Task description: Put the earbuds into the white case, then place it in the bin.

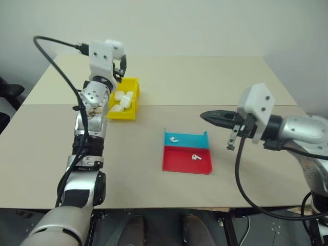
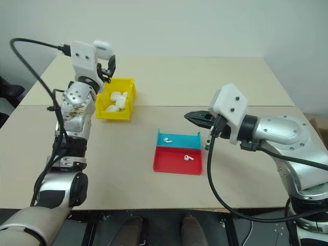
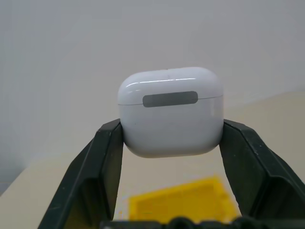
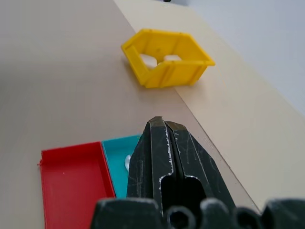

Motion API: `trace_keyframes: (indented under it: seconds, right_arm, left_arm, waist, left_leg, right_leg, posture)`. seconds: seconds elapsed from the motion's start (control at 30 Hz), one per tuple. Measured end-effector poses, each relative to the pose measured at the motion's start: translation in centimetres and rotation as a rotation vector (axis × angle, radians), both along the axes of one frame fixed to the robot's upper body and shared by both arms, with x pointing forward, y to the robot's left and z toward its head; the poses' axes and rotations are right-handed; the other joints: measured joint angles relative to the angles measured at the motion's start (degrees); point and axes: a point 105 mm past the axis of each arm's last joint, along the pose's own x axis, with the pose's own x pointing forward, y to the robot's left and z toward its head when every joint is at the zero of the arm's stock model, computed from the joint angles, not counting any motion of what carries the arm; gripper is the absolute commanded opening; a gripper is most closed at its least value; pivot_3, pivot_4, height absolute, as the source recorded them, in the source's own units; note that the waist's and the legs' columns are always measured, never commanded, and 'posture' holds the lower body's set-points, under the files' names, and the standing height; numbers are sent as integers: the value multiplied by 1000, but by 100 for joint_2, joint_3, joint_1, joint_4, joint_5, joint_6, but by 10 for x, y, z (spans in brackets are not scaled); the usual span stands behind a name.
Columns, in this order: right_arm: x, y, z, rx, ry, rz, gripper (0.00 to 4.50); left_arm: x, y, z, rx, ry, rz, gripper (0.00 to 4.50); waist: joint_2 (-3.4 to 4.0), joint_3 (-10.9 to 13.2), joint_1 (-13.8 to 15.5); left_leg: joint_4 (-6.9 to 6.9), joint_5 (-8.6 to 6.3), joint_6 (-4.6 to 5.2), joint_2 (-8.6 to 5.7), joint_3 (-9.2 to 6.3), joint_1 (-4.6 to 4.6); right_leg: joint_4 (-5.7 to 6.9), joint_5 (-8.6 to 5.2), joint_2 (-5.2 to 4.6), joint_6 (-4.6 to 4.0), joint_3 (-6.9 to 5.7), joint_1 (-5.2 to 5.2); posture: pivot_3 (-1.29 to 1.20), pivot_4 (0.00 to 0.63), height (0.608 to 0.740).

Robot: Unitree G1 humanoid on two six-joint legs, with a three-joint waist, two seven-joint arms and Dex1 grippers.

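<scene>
My left gripper [image 3: 171, 131] is shut on a closed white case [image 3: 170, 112], pinched by its sides between the two fingers. It is held up in the air over the far end of the yellow bin [image 1: 124, 115]. One earbud [image 1: 173, 139] lies in the blue tray [image 1: 187, 140] and another earbud [image 1: 196, 157] in the red tray [image 1: 179, 165]. My right gripper [image 1: 206, 116] is shut on nothing. It hovers right of the trays, pointing left.
Several white cases [image 1: 123, 98] lie inside the bin. The blue and red trays sit joined together at the middle of the tan table [image 1: 205, 82]. A black cable [image 1: 51, 56] loops off my left arm.
</scene>
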Motion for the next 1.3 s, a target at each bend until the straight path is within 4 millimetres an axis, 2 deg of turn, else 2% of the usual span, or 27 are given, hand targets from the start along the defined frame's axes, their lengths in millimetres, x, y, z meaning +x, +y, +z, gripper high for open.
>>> trace_keyframes:
  seconds: [0.03, 0.1, 0.2, 0.37, 0.43, 0.53, 0.6, 0.73, 0.83, 1.0, 1.17, 1.3]
  right_arm:
    - [2, 0, -6, -15, 14, -9, 21]
    - [5, -1, -13, -33, 30, -25, 0]
    - [6, -3, -15, -45, 24, -42, 0]
    - [5, -5, -21, -55, 38, -54, 0]
    - [5, -6, -21, -64, 36, -56, 0]
    - [4, -8, -23, -80, 35, -53, 0]
    - [2, -14, -27, -104, 38, -53, 0]
    - [-6, -32, -39, -174, 55, -45, 0]
    - [-13, -40, -40, -198, 43, -13, 0]
    - [-22, -62, -32, -227, -62, 31, 0]
    - [-22, -77, -40, -260, -53, 50, 0]
    - [-19, -84, -38, -272, -59, 45, 0]
  left_arm:
    - [4, 1, -13, 9, 48, 12, 2763]
    - [8, 2, -32, 3, 120, 21, 3481]
    - [10, 3, -41, -1, 167, 25, 4465]
    - [10, -1, -39, -4, 153, 10, 4491]
    - [5, -13, -30, -75, 115, -89, 4491]
    - [-17, -30, -15, -171, 49, -346, 4491]
    - [-37, -32, -15, -142, 29, -462, 4491]
    - [-70, -10, -40, -52, 128, -516, 4491]
    - [-100, -2, -54, 15, 207, -601, 4491]
    - [-149, 8, -48, 158, 290, -776, 4491]
    - [-177, 4, -52, 211, 363, -898, 4491]
    - [-185, 2, -54, 206, 370, -913, 4491]
  waist:
    - [0, 0, 2]
    - [-2, 1, 14]
    - [-3, 2, 20]
    - [-3, 2, 21]
    - [-2, 2, 19]
    - [-1, 1, -2]
    - [-1, 1, -40]
    - [-1, 1, -46]
    - [-1, 1, -26]
    - [-1, 1, 8]
    - [-1, 1, -7]
    - [-1, 1, -16]
  left_leg:
    - [0, 0, 0, -1, 0, -9]
    - [2, 0, 0, -3, 1, -22]
    - [1, 0, 0, -2, -1, -29]
    - [2, 0, 0, -4, -1, -30]
    - [4, 0, 0, -3, -1, -29]
    - [3, 0, -1, 0, 0, -26]
    - [-1, 0, -1, 1, 3, -18]
    - [-2, 0, -1, 3, 5, -5]
    - [4, 0, -1, 3, 8, 10]
    - [5, 0, -1, 5, 15, 28]
    - [3, 0, -1, 9, 24, 36]
    - [3, 0, -1, 13, 25, 38]
  right_leg:
    - [-1, 0, -1, 0, -1, -6]
    - [-2, 1, -5, 0, -3, -16]
    - [-4, 1, -5, 1, -8, -17]
    - [-6, 2, -8, 2, -9, -17]
    - [-3, 2, -8, 2, -9, -16]
    - [-2, 2, -8, 1, -8, -17]
    - [-2, 2, -5, 1, 0, -16]
    - [5, 1, -4, -1, 5, -9]
    - [6, 1, -5, -1, 5, 5]
    - [4, -2, -7, 0, 4, 21]
    - [8, -5, -4, -4, 12, 18]
    - [10, -6, -1, -7, 13, 18]
  posture:
    - [0, 150, 740]
    - [0, 150, 740]
    - [0, 150, 740]
    - [0, 150, 740]
    - [0, 150, 740]
    - [0, 150, 740]
    - [0, 150, 740]
    - [0, 150, 740]
    - [0, 150, 740]
    - [0, 150, 740]
    - [0, 150, 740]
    - [0, 150, 740]
